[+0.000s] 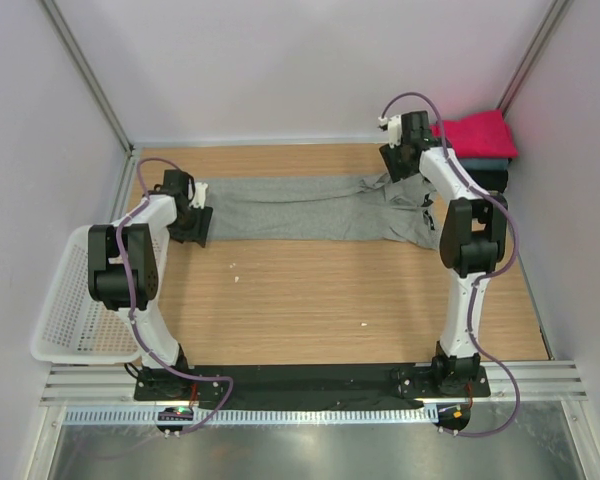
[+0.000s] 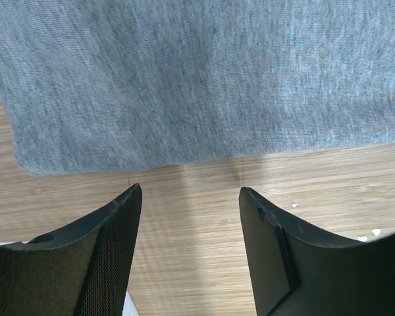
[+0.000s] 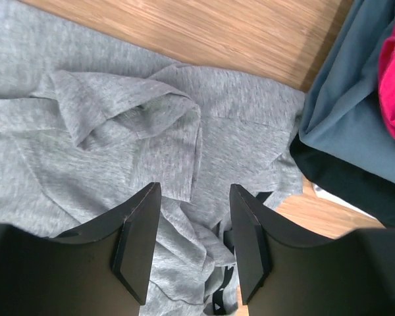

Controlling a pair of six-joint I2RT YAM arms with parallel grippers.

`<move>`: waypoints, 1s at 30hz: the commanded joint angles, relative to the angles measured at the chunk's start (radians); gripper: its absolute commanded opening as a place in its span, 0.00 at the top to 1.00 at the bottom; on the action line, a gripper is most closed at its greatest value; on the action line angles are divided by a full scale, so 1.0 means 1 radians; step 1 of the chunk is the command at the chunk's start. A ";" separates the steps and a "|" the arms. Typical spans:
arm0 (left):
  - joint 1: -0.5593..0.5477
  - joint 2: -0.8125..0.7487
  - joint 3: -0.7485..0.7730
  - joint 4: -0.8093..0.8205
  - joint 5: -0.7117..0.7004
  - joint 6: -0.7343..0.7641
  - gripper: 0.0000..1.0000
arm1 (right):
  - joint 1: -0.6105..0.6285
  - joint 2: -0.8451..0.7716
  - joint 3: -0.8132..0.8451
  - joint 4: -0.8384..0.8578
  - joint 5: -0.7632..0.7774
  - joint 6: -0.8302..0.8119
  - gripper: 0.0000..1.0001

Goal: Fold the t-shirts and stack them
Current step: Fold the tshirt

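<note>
**Wood-grain desk (image 1: 310, 310) set for a fold**

Across its far half lay the large heather-grey cotton t-shirt (image 1: 300, 208), pulled long and flat, likely to ready a fold. The left gripper (image 2: 187, 191) hovered at its plain end, jaws apart and empty. The right gripper (image 3: 194, 191) hung slightly less open, holding nothing, over the rumpled collar end. A magenta-red tee (image 1: 475, 132), a slate-blue tee (image 3: 342, 99) and a black tee (image 3: 342, 181) sat stacked just beside.

I have the left arm (image 1: 130, 265) folded up on the left side, elbow bent back toward the near edge. The left gripper (image 1: 202, 222) sits low with its fingers (image 2: 112, 227) spread wide. The right arm (image 1: 470, 240) reaches to the far right, wrist tipped down, and the right gripper (image 1: 395, 168) is parted too
</note>
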 commanded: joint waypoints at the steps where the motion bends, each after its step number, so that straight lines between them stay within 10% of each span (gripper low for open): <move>1: -0.003 -0.012 -0.004 0.017 0.023 -0.001 0.38 | -0.030 -0.053 -0.017 0.014 -0.081 0.031 0.48; 13: -0.003 -0.013 -0.004 0.016 0.009 0.001 0.38 | -0.187 0.192 0.215 -0.148 -0.390 0.166 0.51; 30: -0.003 0.008 0.006 0.014 0.018 -0.002 0.38 | -0.208 0.094 0.145 -0.108 -0.564 0.208 0.52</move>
